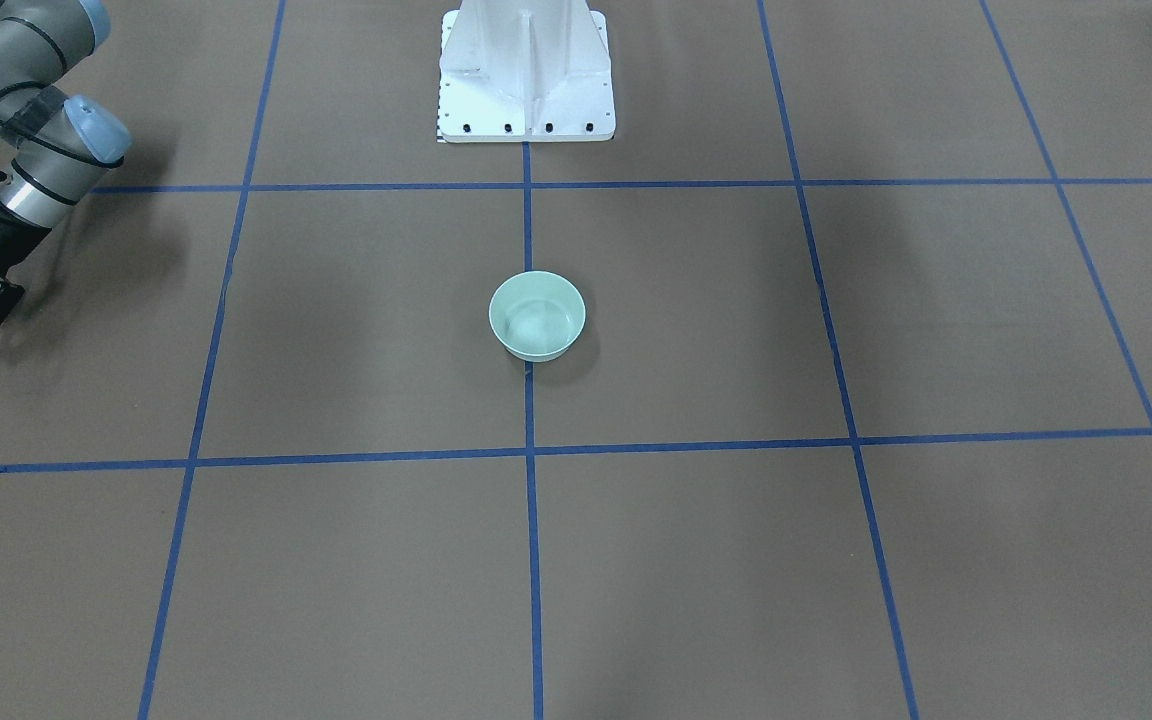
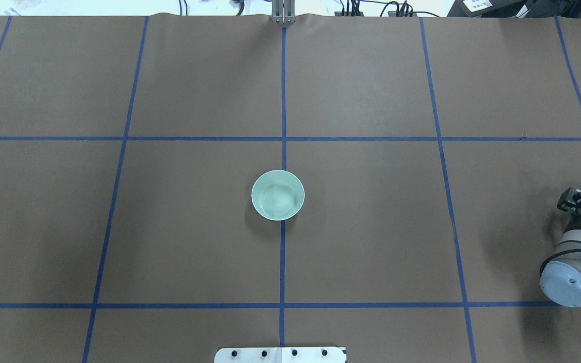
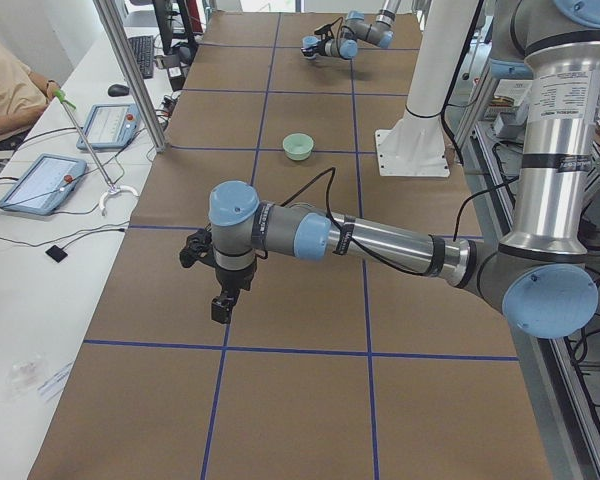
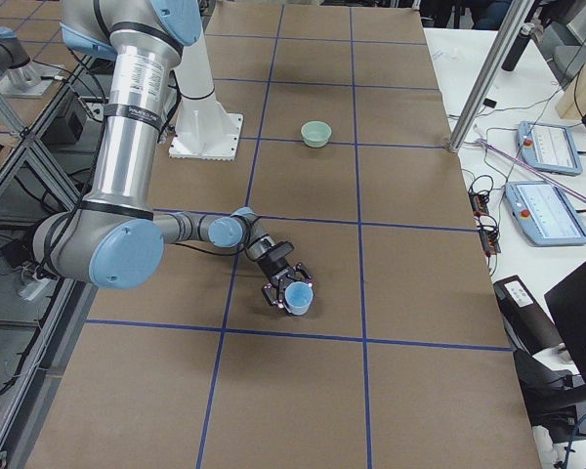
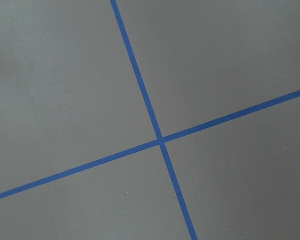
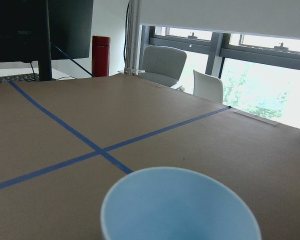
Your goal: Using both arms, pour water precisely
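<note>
Table: brown sheet (image 2: 371,242) marked into squares by blue tape lines (image 2: 283,262), with desks, tablets and windows beyond its edges.
Pedestal: white bolted base (image 1: 526,80) on the near middle edge, carrying both arms so that each can likely reach the centre.
Left arm: (image 3: 380,240) stretched out low over the far left part of the table, well apart from the bowl, its wrist pointing straight down; its camera sees only a tape crossing.
Right arm: (image 4: 127,195) folded low toward the right end, likewise well apart from the bowl.
Left gripper: (image 3: 222,305) hangs above bare table with nothing seen in it; whether its fingers are apart or together cannot be told.
Right gripper: (image 4: 293,292) closing around the cup, its fingers on either side of the wall.
Bowl: pale green (image 1: 536,348), upright on the centre tape line, probably set there as the target midway between the arms.
Cup: light blue (image 6: 180,205), standing upright with its mouth up; whether it holds anything cannot be told.
Water: (image 2: 278,197) none is seen in the bowl.
</note>
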`<state>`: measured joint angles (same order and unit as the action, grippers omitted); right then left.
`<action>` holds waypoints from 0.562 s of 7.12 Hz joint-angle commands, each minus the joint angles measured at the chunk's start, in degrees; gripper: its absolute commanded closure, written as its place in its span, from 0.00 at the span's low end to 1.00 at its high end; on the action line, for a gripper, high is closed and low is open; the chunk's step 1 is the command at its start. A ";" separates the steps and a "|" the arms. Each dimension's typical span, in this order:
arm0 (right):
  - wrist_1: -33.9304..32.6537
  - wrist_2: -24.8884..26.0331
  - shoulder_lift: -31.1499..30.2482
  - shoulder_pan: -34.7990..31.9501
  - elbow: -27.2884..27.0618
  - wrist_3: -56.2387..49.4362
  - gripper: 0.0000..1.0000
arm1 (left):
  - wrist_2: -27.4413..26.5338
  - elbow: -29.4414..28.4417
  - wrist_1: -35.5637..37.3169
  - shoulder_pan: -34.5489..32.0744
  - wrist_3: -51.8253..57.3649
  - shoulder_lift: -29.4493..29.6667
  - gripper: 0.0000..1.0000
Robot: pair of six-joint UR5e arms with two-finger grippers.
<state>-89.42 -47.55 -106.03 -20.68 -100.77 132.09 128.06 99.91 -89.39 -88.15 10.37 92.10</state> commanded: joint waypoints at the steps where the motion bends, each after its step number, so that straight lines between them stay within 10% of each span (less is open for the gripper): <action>1: 0.29 1.13 -0.05 -2.51 -0.04 -2.00 1.00 | 0.00 -0.24 0.00 0.00 0.00 0.01 0.00; 4: 9.98 1.49 -0.40 -8.22 -0.48 -12.31 1.00 | 0.17 -0.77 0.88 0.00 -0.44 -1.39 0.00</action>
<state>-85.83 -46.07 -106.14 -26.32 -101.42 126.07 128.14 99.34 -88.92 -88.13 10.02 91.56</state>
